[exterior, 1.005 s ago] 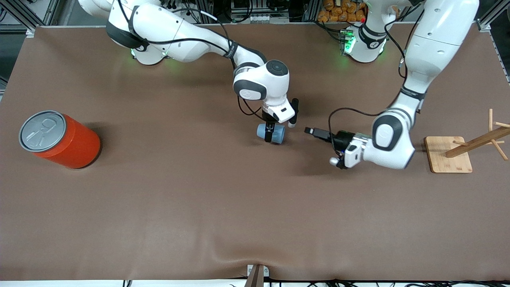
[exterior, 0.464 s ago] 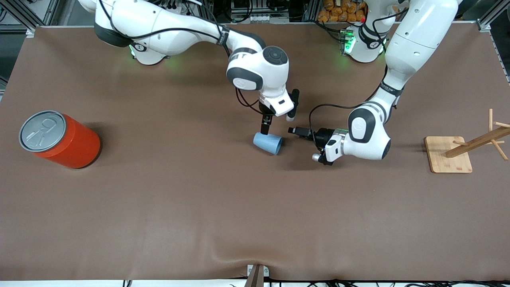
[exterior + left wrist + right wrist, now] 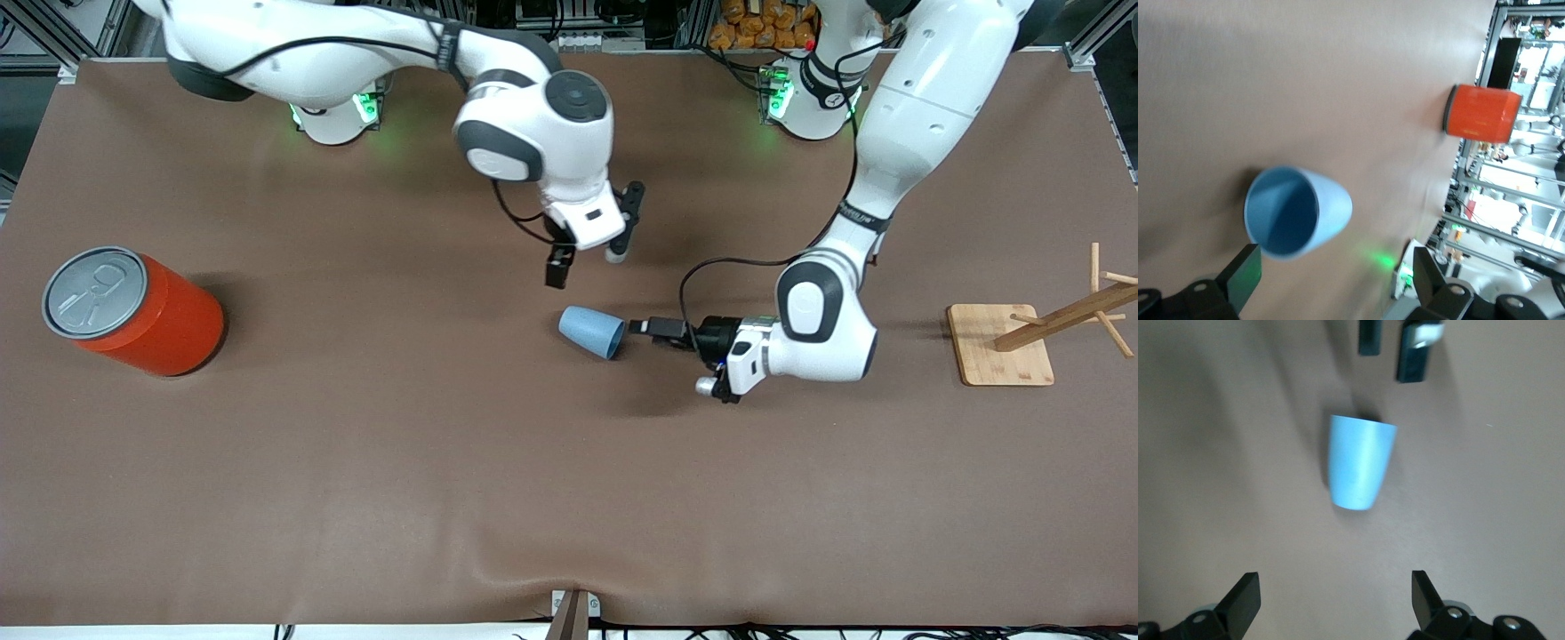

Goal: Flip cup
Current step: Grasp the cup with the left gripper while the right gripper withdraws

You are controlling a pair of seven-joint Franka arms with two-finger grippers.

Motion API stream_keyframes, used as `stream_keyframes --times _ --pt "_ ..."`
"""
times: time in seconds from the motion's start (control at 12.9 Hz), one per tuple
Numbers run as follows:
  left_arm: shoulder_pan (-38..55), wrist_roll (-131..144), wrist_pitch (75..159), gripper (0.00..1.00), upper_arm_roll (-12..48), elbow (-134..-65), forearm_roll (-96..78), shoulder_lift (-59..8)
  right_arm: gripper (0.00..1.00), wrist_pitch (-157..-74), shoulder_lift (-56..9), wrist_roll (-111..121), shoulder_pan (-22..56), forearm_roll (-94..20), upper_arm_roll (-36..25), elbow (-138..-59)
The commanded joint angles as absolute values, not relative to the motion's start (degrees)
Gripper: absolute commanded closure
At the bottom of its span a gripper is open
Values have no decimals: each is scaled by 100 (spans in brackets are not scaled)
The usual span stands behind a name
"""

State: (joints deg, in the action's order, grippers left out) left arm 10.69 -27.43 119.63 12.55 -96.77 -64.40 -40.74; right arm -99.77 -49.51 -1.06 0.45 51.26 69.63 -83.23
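The light-blue cup (image 3: 590,331) lies on its side near the middle of the table, with its mouth toward the left arm's end. My left gripper (image 3: 642,328) is raised over the table, still short of the cup's mouth, open and empty. In the left wrist view the cup's dark-blue inside (image 3: 1285,212) faces me, just ahead of the open left gripper (image 3: 1335,283). My right gripper (image 3: 562,267) is raised over the table beside the cup, open and empty. In the right wrist view the cup (image 3: 1360,461) lies well below the open right gripper (image 3: 1333,597).
A large orange can (image 3: 133,311) with a grey lid stands at the right arm's end; it also shows in the left wrist view (image 3: 1481,113). A wooden peg stand on a square base (image 3: 1000,356) is at the left arm's end.
My right gripper has let go of the cup and risen away toward its base. The cup now lies free on its side. My left gripper has moved in toward the cup's mouth.
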Motion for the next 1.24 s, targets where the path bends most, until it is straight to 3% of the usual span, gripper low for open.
stream_keyframes --times 0.0,0.54,0.77,1.16 --pt "1414 -2681 12330 0 1213 -9404 -6566 -4359 0 -9871 -4887 -193 -254 5274 7102 -8447" --pt "1775 -2646 12331 0 1204 -9843 -6539 -4324 0 -8958 -4896 -228 -413 4704 6663 -6595" --pt "1890 -2681 12331 98 1187 -10256 -5884 -4167 0 -8684 -4887 -568 -448 4693 6426 -6065" --pt "1828 -2313 12305 100 1178 -10012 -5467 -4017 0 -9087 -4904 -2039 -440 4151 5435 -5494"
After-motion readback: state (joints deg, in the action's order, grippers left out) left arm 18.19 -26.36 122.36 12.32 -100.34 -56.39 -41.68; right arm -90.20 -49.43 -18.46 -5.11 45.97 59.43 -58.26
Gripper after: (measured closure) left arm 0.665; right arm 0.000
